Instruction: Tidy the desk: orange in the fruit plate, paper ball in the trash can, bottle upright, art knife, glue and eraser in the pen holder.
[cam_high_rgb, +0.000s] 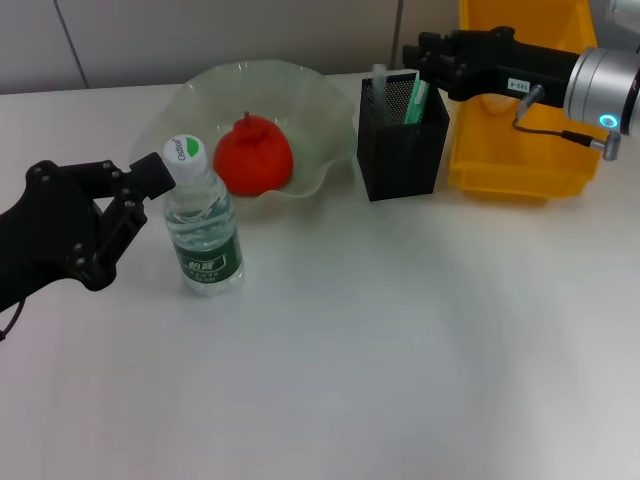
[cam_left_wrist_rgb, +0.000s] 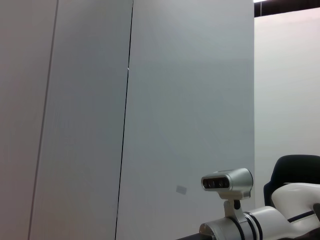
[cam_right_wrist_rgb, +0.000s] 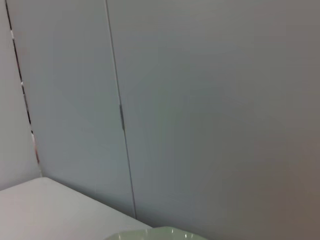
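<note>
The left pincer (cam_high_rgb: 150, 185) is closest to the camera in the head view, on the left side. It is black, and its fingers sit right by the neck of the bottle (cam_high_rgb: 202, 225), just under the white cap (cam_high_rgb: 186, 150). One finger (cam_high_rgb: 152, 172) is near the cap's side. The fingers are together and are not squeezing the bottle.

The bottle stands upright on the white worktop (cam_high_rgb: 380, 340). It is clear with a green label.

Behind it sits the fruit plate (cam_high_rgb: 320, 120), a wavy glass dish. The orange (cam_high_rgb: 253, 155) lies inside it.

Just beside the plate is the black pen holder (cam_high_rgb: 400, 150). A pale stick and a green thing poke out of its top.

The right pincer (cam_high_rgb: 425, 65) hangs over the top of the pen holder, near the green thing. I cannot tell if its fingers are apart or together.

A yellow bin (cam_high_rgb: 520, 120) stands to the right of the pen holder, under the right arm.

The left wrist view shows a grey wall, the other arm with its camera, and a black chair. The right wrist view shows wall panels, a corner of the worktop (cam_right_wrist_rgb: 45, 210) and a bit of the plate's rim (cam_right_wrist_rgb: 165, 233). Neither wrist view shows any fingers.
</note>
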